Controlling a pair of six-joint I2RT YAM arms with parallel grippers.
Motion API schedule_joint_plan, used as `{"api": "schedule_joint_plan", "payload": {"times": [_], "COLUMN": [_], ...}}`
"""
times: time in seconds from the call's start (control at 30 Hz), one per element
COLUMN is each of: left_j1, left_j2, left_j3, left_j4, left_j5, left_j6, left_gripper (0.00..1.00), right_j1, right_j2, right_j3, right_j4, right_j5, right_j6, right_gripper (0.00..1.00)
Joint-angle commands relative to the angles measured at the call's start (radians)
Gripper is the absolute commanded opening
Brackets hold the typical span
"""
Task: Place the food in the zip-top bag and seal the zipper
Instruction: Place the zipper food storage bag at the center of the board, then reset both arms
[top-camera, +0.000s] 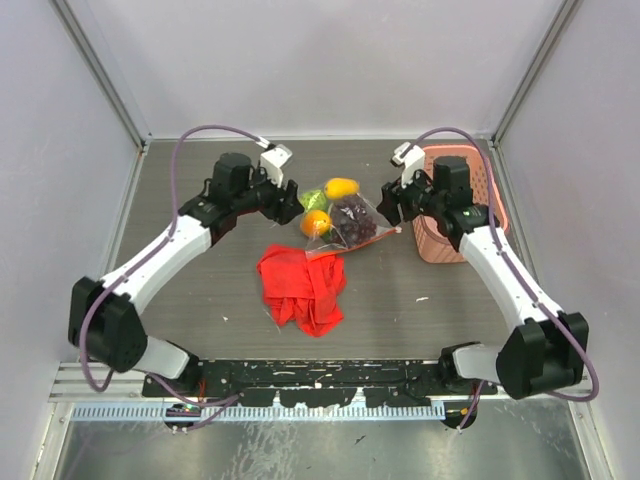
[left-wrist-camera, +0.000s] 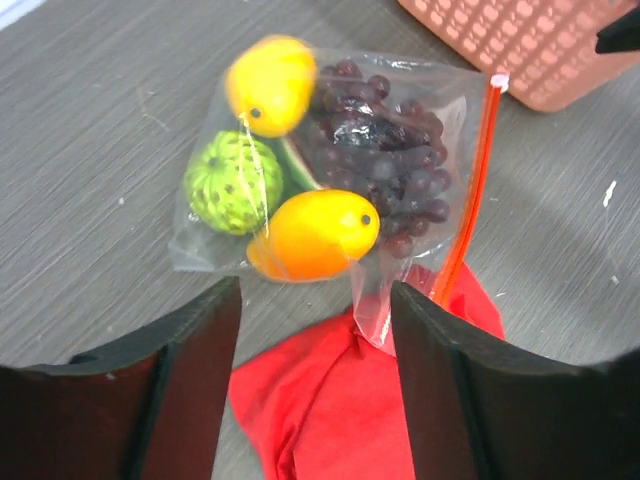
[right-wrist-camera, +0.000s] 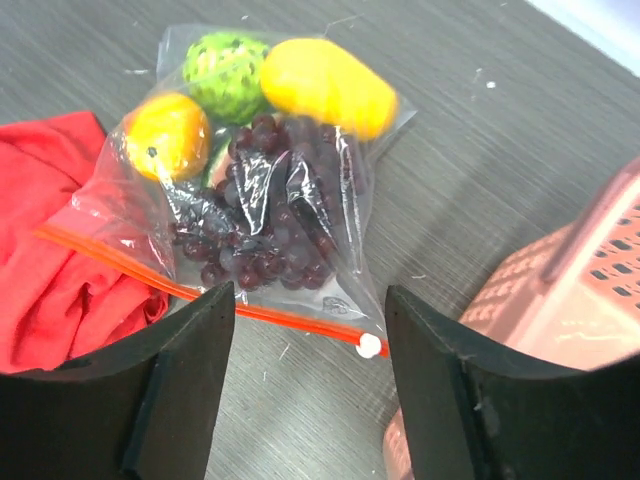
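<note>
The zip-top bag (left-wrist-camera: 455, 110) lies mid-desk (left-wrist-camera: 90, 120), holding a yellow mango (left-wrist-camera: 270, 85), green fruit (left-wrist-camera: 233, 182), orange (left-wrist-camera: 315, 235), grape bunch (left-wrist-camera: 385, 150) and a sliver of watermelon slice (left-wrist-camera: 295, 165). Its zipper (left-wrist-camera: 468, 190) ends in a white slider (left-wrist-camera: 498, 82); a small print near it is too tiny to read. One corner rests on a red cloth (left-wrist-camera: 340, 400). A pink basket (left-wrist-camera: 520, 45) stands nearby. The left tool (left-wrist-camera: 312, 295) and right tool (right-wrist-camera: 310, 300) hover with jaws apart, gripping nothing.

The grey wood-grain table (top-camera: 200, 290) carries the zip-top bag (top-camera: 345, 225) at centre, a red cloth (top-camera: 303, 285) touching it at 6 o'clock, and a pink slatted basket (top-camera: 437, 245) at 3 o'clock.
</note>
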Motion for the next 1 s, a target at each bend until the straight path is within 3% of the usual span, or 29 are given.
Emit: {"api": "schedule_joint_plan", "payload": {"times": [0.0,0.03,0.07,0.1,0.23,0.43,0.53,0.77,0.97], "left_j1": [0.005,0.006,0.005,0.006,0.006,0.006,0.006,0.006,0.009], "left_j2": [-0.174,-0.214,-0.256,-0.294,-0.452,-0.706,-0.807,-1.019,-1.120], "left_j3": [-0.032,-0.041,-0.049,-0.057,-0.101,-0.188,-0.200,-0.314,-0.433], "left_j4": [-0.013,-0.034,-0.063,-0.077,-0.163,-0.224,-0.263,-0.230,-0.147], "left_j5": [-0.143,-0.178,-0.205,-0.224,-0.249,-0.401,-0.471,-0.616,-0.649], "left_j6": [-0.152,-0.174,-0.190,-0.199,-0.211,-0.225,-0.224,-0.217,-0.216], "left_gripper": [0.72,0.78,0.81,0.83,0.99,0.98,0.98,0.98,0.98], "right_j1": [-0.003,-0.003,-0.003,-0.003,-0.002,-0.002,-0.003,-0.003,-0.002], "right_j2": [-0.120,-0.150,-0.180,-0.211,-0.355,-0.684,-0.796,-0.962,-1.017], "right_j3": [0.005,-0.001,-0.012,-0.020,-0.071,-0.243,-0.269,-0.333,-0.351], "right_j4": [0.024,0.018,0.015,0.015,0.007,0.082,0.039,-0.045,-0.079], "right_j5": [0.122,0.156,0.189,0.221,0.351,0.466,0.525,0.641,0.751], "right_j6": [0.160,0.189,0.224,0.259,0.372,0.483,0.478,0.471,0.458], "right_gripper": [0.74,0.80,0.98,0.99,1.00,1.00,1.00,1.00,1.00]}}
